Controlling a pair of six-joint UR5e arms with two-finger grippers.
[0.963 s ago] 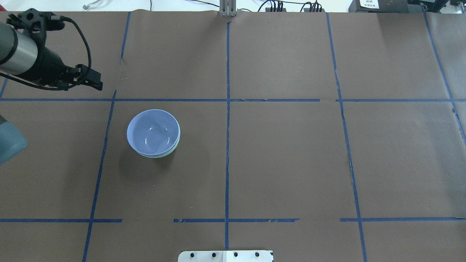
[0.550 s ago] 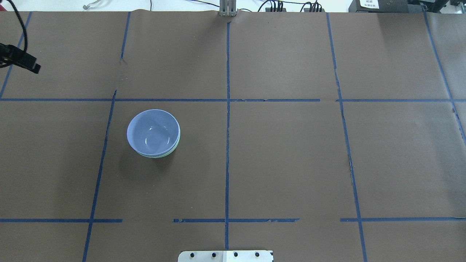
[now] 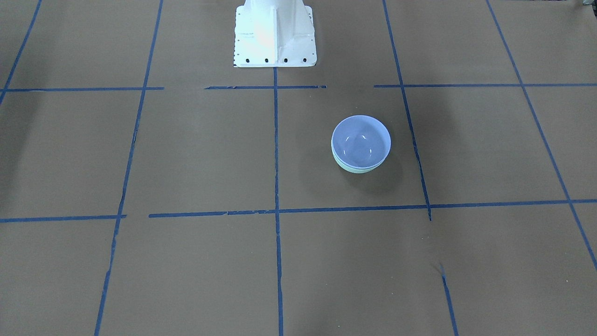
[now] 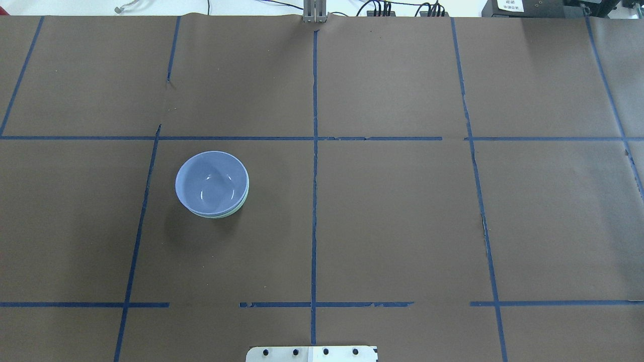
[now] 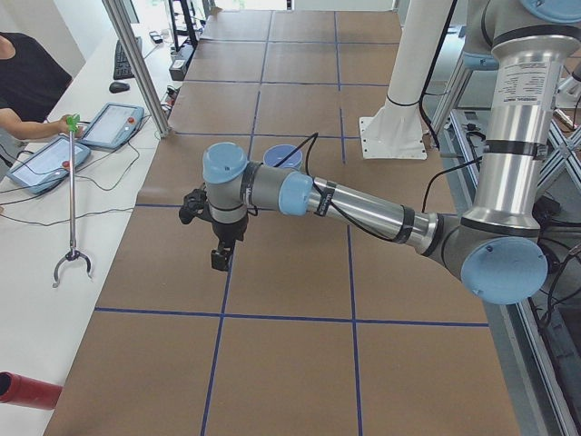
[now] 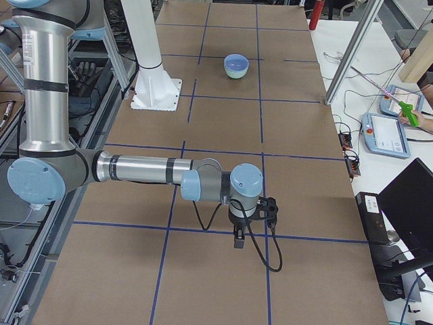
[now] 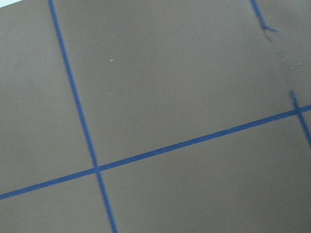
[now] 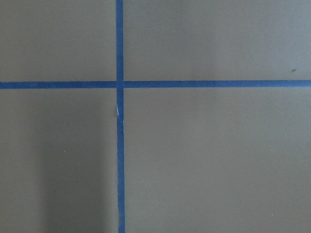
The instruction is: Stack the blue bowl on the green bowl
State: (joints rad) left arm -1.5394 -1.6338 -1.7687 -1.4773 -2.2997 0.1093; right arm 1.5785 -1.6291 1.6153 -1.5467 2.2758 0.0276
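Observation:
The blue bowl [image 4: 211, 182] sits nested inside the green bowl [image 4: 232, 212], of which only a thin mint rim shows below it. The stack stands on the table left of centre, and also shows in the front view as the blue bowl [image 3: 360, 140] in the green bowl [image 3: 358, 170]. Neither gripper is in the overhead or front view. In the left side view my left gripper [image 5: 220, 260] hangs over bare table well away from the bowls [image 5: 289, 154]. In the right side view my right gripper [image 6: 238, 238] hangs over bare table, far from the bowls [image 6: 235, 65]. I cannot tell whether either is open or shut.
Brown paper with blue tape lines [image 4: 314, 151] covers the table. The white robot base [image 3: 275, 35] stands at the table's robot side. A person with a grabber stick [image 5: 71, 200] and tablets [image 5: 113, 123] is at the operators' bench.
My left arm has pulled back to the left and left the overhead view. The stacked bowls have not moved.

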